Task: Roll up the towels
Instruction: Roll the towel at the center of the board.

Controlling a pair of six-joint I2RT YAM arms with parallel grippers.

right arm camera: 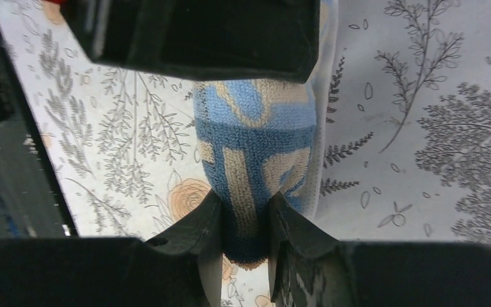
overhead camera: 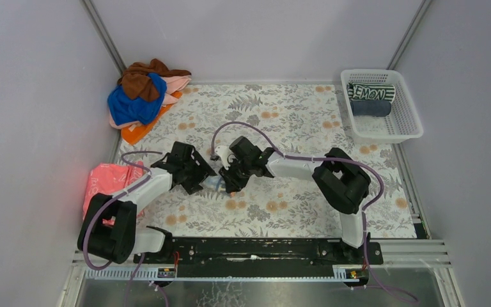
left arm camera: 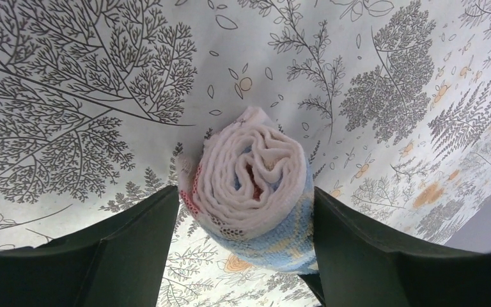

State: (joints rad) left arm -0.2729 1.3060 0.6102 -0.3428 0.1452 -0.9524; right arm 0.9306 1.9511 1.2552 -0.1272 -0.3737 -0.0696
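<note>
**Nearly there, but this roll could spring open**

Broadly, the leaf-and-flower printed table cover (overhead camera: 307, 115) looks smooth, so I judge it gives cloth little to cling to. At the upper left of the overhead view sits the heap of brown, royal blue, pale pink and orange towels (overhead camera: 142, 96). They lie tangled, and pulling one could drag its neighbours along.

At mid-frame lies the letter-printed blue, orange and white terry towel (left arm camera: 256, 185), wound into a tight spiral. My left gripper (left arm camera: 246, 192) stands released, its fingers flanking one end of the spiral. My right gripper (right arm camera: 246, 217) is clenched on the other end and pinches only a fold of blue terry.

If I lift by that fold alone, the outer layer may peel and the roll unwind, since nothing pins its loose edge. My two wrists are also close enough to knock each other.

As for writing, the white plastic lattice basket (overhead camera: 411, 121) at the upper right holds a green-and-white striped roll (overhead camera: 371, 93). Its black capitals show "EMON", perhaps LEMON. The reddish-pink flat item (overhead camera: 105, 179) at the left edge carries white print too small to read. The held towel shows only beige letter strokes and no whole word.
</note>
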